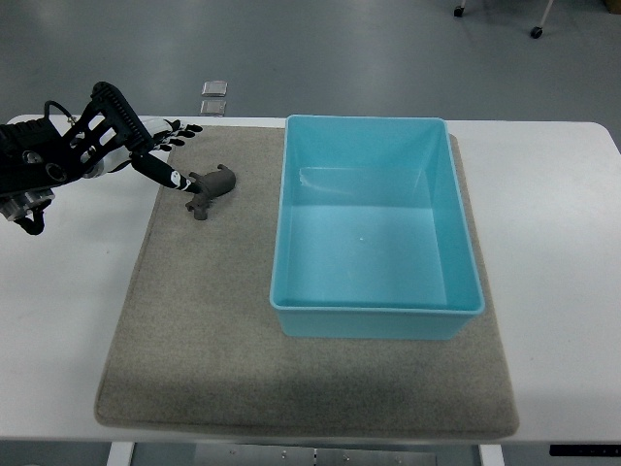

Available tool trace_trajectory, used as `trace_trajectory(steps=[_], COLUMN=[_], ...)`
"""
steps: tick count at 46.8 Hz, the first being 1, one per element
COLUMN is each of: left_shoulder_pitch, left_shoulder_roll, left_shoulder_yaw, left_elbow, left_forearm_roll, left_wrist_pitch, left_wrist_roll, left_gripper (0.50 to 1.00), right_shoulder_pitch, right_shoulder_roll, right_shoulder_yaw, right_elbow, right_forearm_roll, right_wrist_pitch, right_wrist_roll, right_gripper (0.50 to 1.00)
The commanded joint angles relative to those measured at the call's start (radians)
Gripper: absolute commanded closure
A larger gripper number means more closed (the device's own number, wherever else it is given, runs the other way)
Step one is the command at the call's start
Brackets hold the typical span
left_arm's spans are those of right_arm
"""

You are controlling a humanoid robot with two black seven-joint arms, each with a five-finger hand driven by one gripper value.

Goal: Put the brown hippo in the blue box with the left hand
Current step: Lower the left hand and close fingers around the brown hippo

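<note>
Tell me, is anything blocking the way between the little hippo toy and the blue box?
Nothing visible. Only bare grey mat lies between the hippo and the blue box; its wall must be cleared. The left hand is beside the hippo.

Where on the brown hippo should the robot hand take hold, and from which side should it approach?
Probably the middle of the body. The brown hippo lies on the grey mat, its legs sticking out toward the upper left. The left robot hand, open with one finger at the toy's left end, could come from above and left, closing across the narrow trunk.

Open mat (194, 320) between hippo (212, 187) and box wall (282, 204); nothing blocks it.
</note>
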Motion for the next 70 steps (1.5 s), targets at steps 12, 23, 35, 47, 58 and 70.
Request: trace_trajectory(steps=[12, 23, 35, 47, 58, 70], left_shoulder_pitch=[-0.008, -0.007, -0.007, -0.005, -0.008, -0.007], left_shoulder_roll=[-0.004, -0.028, -0.030, -0.039, -0.039, -0.051], left_shoulder_yaw=[-0.001, -0.001, 0.001, 0.002, 0.002, 0.004], left_elbow=[-0.019, -0.017, -0.013, -0.011, -0.011, -0.008], left_forearm_roll=[0.000, 0.000, 0.000, 0.029, 0.037, 0.037], left_wrist_pitch=[-0.009, 0.002, 0.006, 0.006, 0.006, 0.006], left_wrist_roll=[0.000, 0.000, 0.003, 0.057, 0.058, 0.058], left_gripper=[0.521, 0.527, 0.557, 0.589, 0.589, 0.604], right_shoulder_pitch=[0.000, 0.000, 0.000, 0.000, 0.000, 0.000], right_shoulder_roll=[0.000, 0.000, 0.000, 0.000, 0.000, 0.000], right_shoulder_yaw=[-0.001, -0.001, 0.001, -0.001, 0.001, 0.001], right_elbow=[0.000, 0.000, 0.000, 0.000, 0.000, 0.000], right_forearm_roll=[0.000, 0.000, 0.000, 0.000, 0.000, 0.000], right_wrist_pitch=[0.000, 0.000, 0.000, 0.000, 0.000, 0.000], right_wrist_roll=[0.000, 0.000, 0.000, 0.000, 0.000, 0.000], right_gripper=[0.564, 0.564, 0.564, 0.564, 0.564, 0.564])
